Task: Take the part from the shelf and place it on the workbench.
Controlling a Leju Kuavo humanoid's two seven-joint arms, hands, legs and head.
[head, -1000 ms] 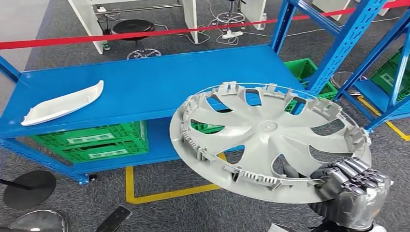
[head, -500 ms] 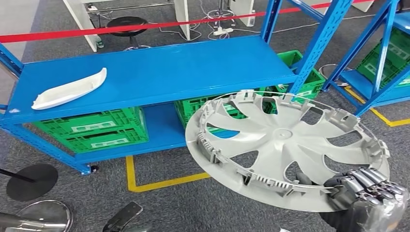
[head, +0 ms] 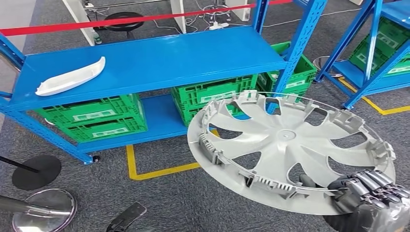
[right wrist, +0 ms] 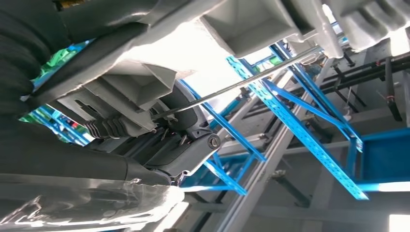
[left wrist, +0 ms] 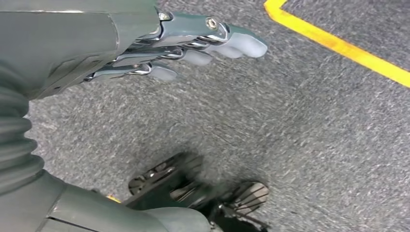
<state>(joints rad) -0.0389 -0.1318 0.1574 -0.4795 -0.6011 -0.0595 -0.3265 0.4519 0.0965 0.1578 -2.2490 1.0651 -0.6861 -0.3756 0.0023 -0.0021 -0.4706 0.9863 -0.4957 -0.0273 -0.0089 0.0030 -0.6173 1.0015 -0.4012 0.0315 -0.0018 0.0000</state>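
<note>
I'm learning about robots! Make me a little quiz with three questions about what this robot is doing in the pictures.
1. True or false: the right hand holds the grey wheel cover by its rim.
2. What lies on top of the blue shelf?
A. a white curved part
B. a red ball
C. a book
3. Fill in the missing word: the left hand hangs over the carpet and holds ______.

Key
1. True. The fingers grip the cover's near edge.
2. A. The white curved part lies near the shelf's left end.
3. Nothing. Its fingers are stretched out with nothing in them.
</note>
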